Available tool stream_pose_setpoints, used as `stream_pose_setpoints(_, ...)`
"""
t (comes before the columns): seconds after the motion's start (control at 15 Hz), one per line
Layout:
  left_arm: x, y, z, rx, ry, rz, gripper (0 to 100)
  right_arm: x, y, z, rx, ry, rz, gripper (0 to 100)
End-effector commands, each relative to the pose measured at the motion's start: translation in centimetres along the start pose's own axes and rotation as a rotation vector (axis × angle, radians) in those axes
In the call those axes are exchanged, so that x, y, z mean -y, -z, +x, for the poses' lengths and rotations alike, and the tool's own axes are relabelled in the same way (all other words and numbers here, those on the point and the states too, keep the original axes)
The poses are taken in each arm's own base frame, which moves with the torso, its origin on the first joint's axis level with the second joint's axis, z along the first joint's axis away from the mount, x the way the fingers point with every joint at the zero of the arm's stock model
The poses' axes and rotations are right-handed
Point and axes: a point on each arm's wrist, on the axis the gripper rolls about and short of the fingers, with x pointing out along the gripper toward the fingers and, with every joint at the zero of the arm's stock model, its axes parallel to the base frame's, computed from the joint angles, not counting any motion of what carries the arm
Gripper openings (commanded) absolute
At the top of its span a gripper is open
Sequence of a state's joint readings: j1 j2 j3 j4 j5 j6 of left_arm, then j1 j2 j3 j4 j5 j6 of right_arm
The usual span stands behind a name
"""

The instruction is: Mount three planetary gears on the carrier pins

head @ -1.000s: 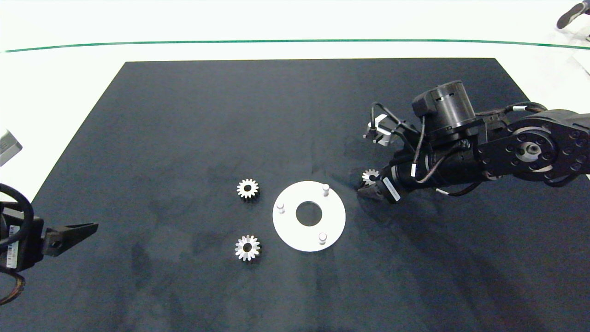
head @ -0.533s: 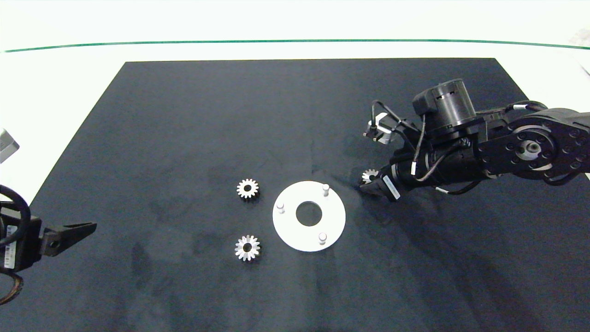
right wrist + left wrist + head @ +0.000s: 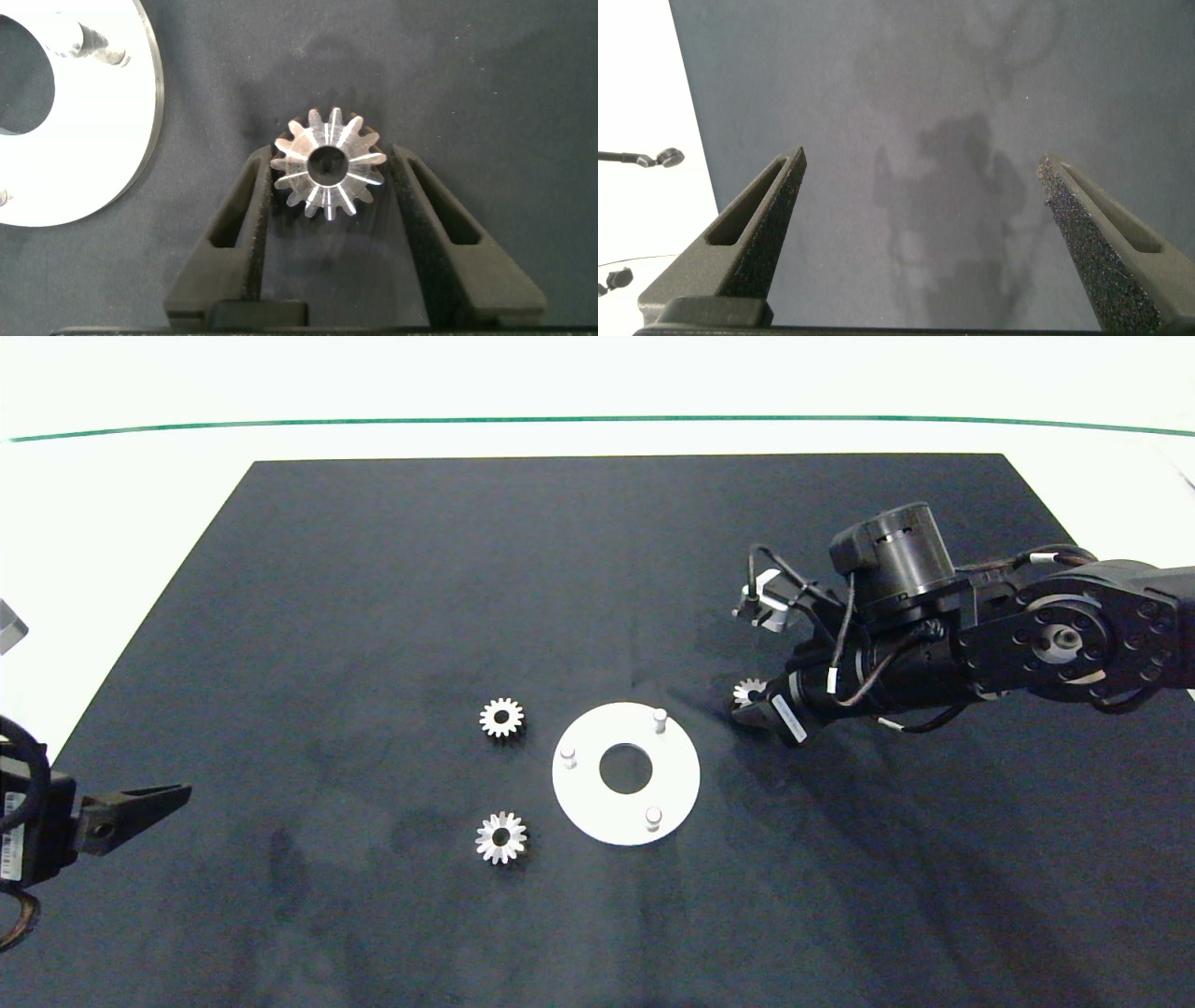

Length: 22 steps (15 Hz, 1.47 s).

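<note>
One planetary gear (image 3: 327,165) sat between the jaws of the right gripper (image 3: 329,201), flat-faced with its centre hole toward the wrist camera. The pads appeared to press the tooth tips on both sides — clamped, as best the wrist view showed, though whether the gear was lifted clear of the dark mat (image 3: 373,569) or lay on it could not be told. It was just beside the rim of the white disc (image 3: 588,807), nearest the pin at the disc's far edge (image 3: 660,719).

The other two gears lay loose on the mat on the disc's opposite side, one farther back (image 3: 501,717), one nearer (image 3: 501,837), each near the disc but not touching it. All three carrier pins stood bare; the other two were at (image 3: 568,756) and (image 3: 653,817). No gear was yet installed.

The left gripper (image 3: 140,805) was parked at the counter's left edge, jaws wide apart over bare mat, holding nothing.

Risks judged from here:
- Grip was on tooth tips only — the gear could rotate or squirt out on lifting.
- Hole and pin looked a close fit; a tilted gear would likely jam on the pin top.
- The disc seemed unfixed, so a sideways nudge might shift it and spoil alignment.
</note>
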<state>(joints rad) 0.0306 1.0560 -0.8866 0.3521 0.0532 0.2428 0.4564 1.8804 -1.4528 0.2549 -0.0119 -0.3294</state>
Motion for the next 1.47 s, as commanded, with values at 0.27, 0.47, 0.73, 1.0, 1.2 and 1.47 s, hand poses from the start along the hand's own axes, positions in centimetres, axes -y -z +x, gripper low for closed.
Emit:
stream_pose_setpoints(0.27, 0.0, 0.0, -0.1, 0.001, -0.001, 0.001, 100, -0.1, 0.1, 0.3, -0.007, -0.003, -0.003, 36)
stream_pose_setpoints(0.47, 0.0, 0.0, -0.1, 0.003, -0.001, 0.001, 100, -0.1, 0.2, 0.4, -0.010, -0.004, -0.001, 31)
stream_pose_setpoints(0.73, 0.0, 0.0, -0.1, 0.003, -0.001, 0.001, 100, -0.7, -0.7, -2.0, 0.028, 0.032, -0.020, 31)
stream_pose_setpoints(1.0, 0.1, 0.2, -0.3, 0.005, 0.002, 0.003, 100, -2.2, -1.6, -6.9, 0.078, 0.011, -0.052, 31)
stream_pose_setpoints(1.2, 0.1, 0.2, -0.6, 0.015, -0.002, 0.003, 100, -3.7, -2.1, -8.4, 0.116, -0.022, -0.084, 31)
stream_pose_setpoints(1.47, 0.0, 0.2, -0.8, 0.022, -0.005, 0.002, 100, -7.5, -2.5, -8.8, 0.110, -0.106, -0.140, 31)
